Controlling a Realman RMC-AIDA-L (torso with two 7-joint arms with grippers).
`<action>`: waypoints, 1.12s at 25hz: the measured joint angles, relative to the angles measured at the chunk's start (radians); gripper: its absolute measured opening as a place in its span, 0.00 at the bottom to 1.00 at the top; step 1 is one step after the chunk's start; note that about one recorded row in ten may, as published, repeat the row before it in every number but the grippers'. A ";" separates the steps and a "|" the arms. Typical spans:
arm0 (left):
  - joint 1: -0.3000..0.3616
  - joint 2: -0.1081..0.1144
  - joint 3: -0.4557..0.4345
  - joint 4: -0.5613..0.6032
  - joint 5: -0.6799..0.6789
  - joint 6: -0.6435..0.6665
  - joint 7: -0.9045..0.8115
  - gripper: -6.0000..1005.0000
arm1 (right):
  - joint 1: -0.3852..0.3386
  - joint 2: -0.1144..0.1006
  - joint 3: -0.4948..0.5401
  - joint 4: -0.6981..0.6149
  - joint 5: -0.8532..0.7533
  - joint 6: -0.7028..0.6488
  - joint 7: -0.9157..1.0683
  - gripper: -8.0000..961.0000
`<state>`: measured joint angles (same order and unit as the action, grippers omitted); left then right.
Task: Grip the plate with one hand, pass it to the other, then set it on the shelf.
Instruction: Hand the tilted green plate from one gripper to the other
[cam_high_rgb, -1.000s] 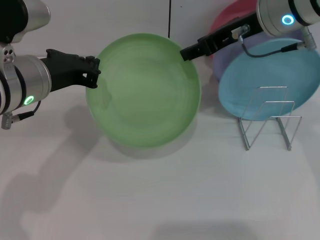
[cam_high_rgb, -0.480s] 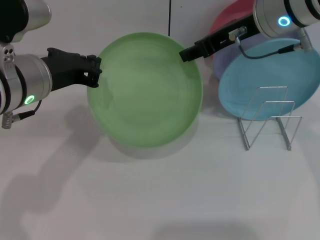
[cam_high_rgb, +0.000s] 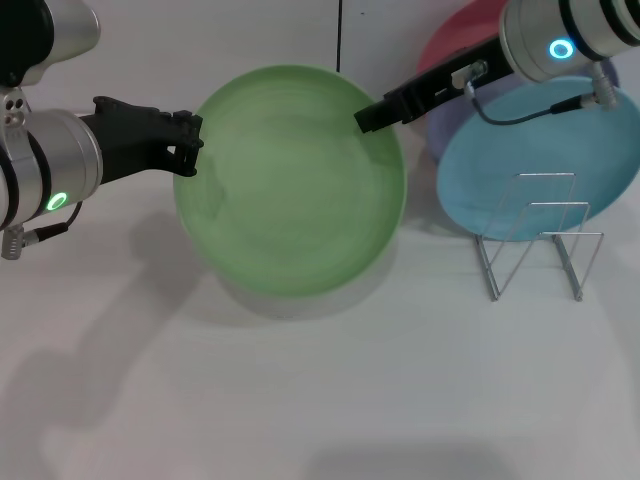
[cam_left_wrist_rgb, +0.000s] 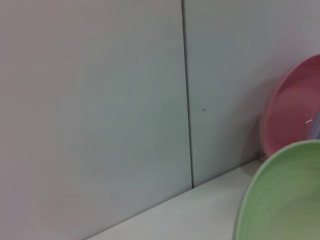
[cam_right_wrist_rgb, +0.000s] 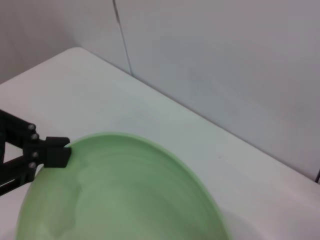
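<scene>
The light green plate hangs above the white table, tilted toward me. My left gripper, on the green-ringed arm, is shut on the plate's left rim. The right wrist view shows that gripper clamped on the rim of the plate. My right gripper, on the blue-ringed arm, reaches in from the upper right, and its tip lies over the plate's upper right rim. The plate's edge also shows in the left wrist view. The wire shelf stands on the table at the right, with three plates in it.
A turquoise plate stands in the shelf. A lavender plate and a pink plate stand behind it in the shelf. The pink plate also shows in the left wrist view. White tabletop stretches in front.
My right gripper has moved slightly left and down, still over the plate's upper right rim. The left gripper and plate have barely moved.
</scene>
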<state>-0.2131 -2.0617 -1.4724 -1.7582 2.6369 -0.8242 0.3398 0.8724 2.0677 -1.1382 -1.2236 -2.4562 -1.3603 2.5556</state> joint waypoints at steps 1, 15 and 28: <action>0.000 0.000 0.000 0.000 0.000 -0.003 0.001 0.09 | 0.003 0.000 -0.008 0.002 -0.001 -0.003 0.001 0.51; 0.001 0.000 0.000 -0.007 0.000 -0.009 0.001 0.10 | 0.004 0.002 -0.020 0.003 -0.019 -0.005 0.004 0.39; 0.002 0.000 0.000 -0.014 0.000 -0.010 0.001 0.11 | 0.005 0.003 -0.020 0.003 -0.026 0.003 0.008 0.28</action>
<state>-0.2111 -2.0617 -1.4726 -1.7723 2.6369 -0.8345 0.3405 0.8777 2.0710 -1.1581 -1.2209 -2.4820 -1.3578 2.5631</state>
